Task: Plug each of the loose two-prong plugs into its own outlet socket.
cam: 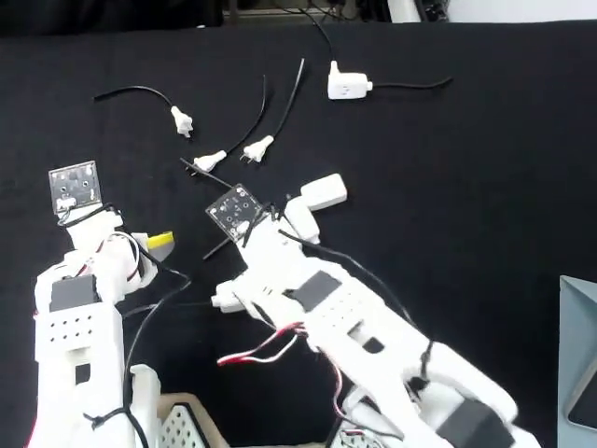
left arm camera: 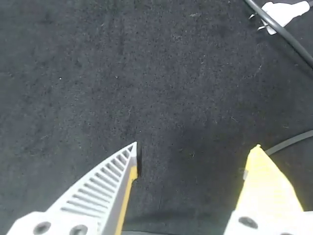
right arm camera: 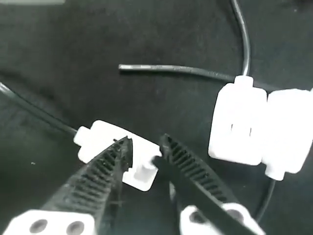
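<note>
Three loose white two-prong plugs (cam: pixel 180 119), (cam: pixel 210 161), (cam: pixel 258 147) with black cords lie at the back middle of the black table. A white outlet socket (cam: pixel 345 82) lies farther back. My right gripper (right arm camera: pixel 144 147) has its black fingers pressed on either side of a white plug with a black cord, over another white outlet socket (right arm camera: pixel 105 144). Just beyond it lies a joined pair of white blocks (right arm camera: pixel 259 127), also seen from above (cam: pixel 322 191). My left gripper (left arm camera: pixel 195 152) hangs open over bare cloth at the front left, with one plug (left arm camera: pixel 279 12) far beyond it.
Black cords (cam: pixel 280 98) trail across the back middle. A grey bin (cam: pixel 578 350) stands at the right edge. Bare black cloth lies to the right of the right arm and behind the left arm.
</note>
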Motion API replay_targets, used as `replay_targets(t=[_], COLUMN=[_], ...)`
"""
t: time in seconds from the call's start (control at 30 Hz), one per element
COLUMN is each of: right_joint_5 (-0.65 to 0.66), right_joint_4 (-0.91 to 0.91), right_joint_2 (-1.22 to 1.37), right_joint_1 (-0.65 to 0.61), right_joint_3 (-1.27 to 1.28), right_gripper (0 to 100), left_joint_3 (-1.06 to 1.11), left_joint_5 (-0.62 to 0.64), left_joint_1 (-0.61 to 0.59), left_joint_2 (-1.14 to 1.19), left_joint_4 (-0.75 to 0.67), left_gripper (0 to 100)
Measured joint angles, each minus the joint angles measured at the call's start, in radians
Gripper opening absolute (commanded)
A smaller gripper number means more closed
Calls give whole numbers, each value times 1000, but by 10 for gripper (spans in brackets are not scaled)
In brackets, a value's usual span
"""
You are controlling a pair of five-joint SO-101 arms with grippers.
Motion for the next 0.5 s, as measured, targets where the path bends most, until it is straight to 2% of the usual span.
replay_targets(t=[0.13, 0.5], right_joint_5=[-5, -8], right_joint_4=[-15, -78], right_joint_2=[-48, -84], right_joint_1=[-3, -3], right_joint_3=[38, 120], right_gripper=[13, 11], left_joint_3=[0, 0], left_joint_5=[0, 0], left_joint_1=[0, 0], left_joint_2=[0, 0], left_joint_4=[0, 0], left_gripper=[339, 339])
